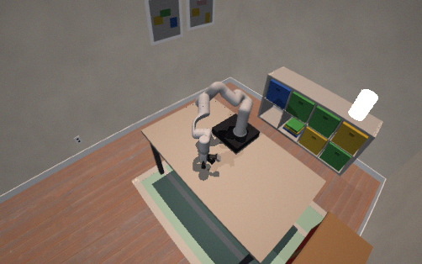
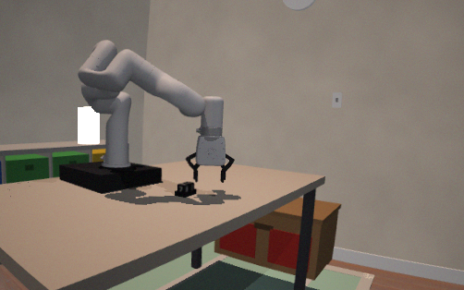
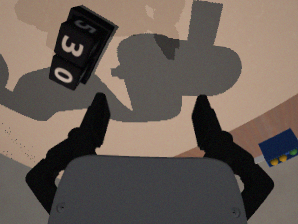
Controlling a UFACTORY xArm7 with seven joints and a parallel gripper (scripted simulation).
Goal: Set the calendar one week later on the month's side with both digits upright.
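Calendar point(image 1: 212, 158) point(image 2: 185, 189) point(image 3: 82, 48) on tan table point(image 1: 269, 185) point(image 2: 152, 222) point(image 3: 150, 137) | green-edged rug point(image 1: 155, 185) point(image 2: 222, 272) below | tool point(image 1: 203, 165) point(image 2: 209, 180) point(image 3: 151, 104) open

Air betw. gripper point(image 2: 210, 175) point(image 3: 151, 104) fingers free; calendar point(image 2: 185, 189) point(image 3: 75, 47) off to one side, nothing over it.

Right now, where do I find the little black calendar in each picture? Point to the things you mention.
Top: the little black calendar point(image 1: 212, 158) point(image 2: 185, 189) point(image 3: 99, 46) is near the middle, beside the claw.
Exterior: just below centre, left of the claw.
Wrist: upper left.
Shared landmark: the pale tabletop point(image 1: 269, 189) point(image 2: 116, 231) point(image 3: 150, 137).
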